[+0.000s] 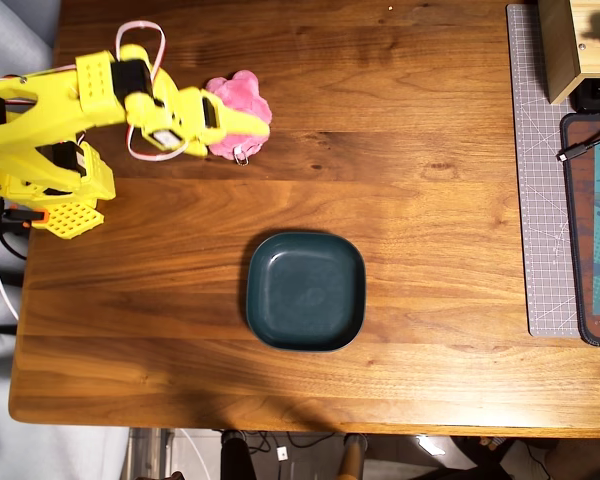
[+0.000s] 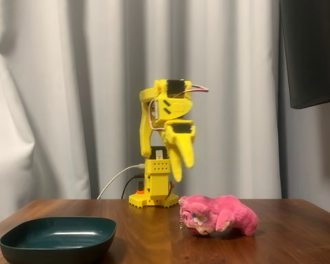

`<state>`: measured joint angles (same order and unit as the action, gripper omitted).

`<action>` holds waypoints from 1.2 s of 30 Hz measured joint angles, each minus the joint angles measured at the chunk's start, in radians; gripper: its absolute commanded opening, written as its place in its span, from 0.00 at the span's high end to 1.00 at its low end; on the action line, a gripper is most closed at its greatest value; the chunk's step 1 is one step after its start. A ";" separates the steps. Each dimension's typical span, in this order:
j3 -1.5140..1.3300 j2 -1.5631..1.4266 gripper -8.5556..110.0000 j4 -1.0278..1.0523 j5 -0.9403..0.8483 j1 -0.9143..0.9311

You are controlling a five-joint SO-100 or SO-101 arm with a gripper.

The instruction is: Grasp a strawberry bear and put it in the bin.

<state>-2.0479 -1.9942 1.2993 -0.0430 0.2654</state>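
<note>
Overhead view. We see the bear [image 1: 242,118] lying near the far left part of the table [image 1: 430,250], its upper-left portion covered by the yellow gripper [image 1: 242,115], which reaches across it from the left. The bin [image 1: 305,290] sits empty near the table's middle, well apart from the bear and nearer the front edge. We judge the step in hand to be the approach for the grasp. Between bear and bin the wood lies bare, giving open room for a carry; a grey mat [image 1: 540,180] lies far to the right, out of the way.

Fixed view. The gripper [image 2: 179,159] hangs tilted downward, above and slightly left of the bear [image 2: 219,215], not touching it. We cannot tell whether its jaws are parted, since they appear edge-on. The bin [image 2: 58,237] stands at the lower left. The next move, in our judgement, calls for descent with jaws spread around the plush body. The table's front edge is near the bin.
</note>
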 measured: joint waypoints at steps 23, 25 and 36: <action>-0.026 0.222 0.55 -0.190 0.124 0.120; -0.046 0.222 0.55 -0.196 0.124 0.114; -0.112 0.222 0.54 -0.196 0.124 0.160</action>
<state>-2.1598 -1.7717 1.1029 0.0813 0.4249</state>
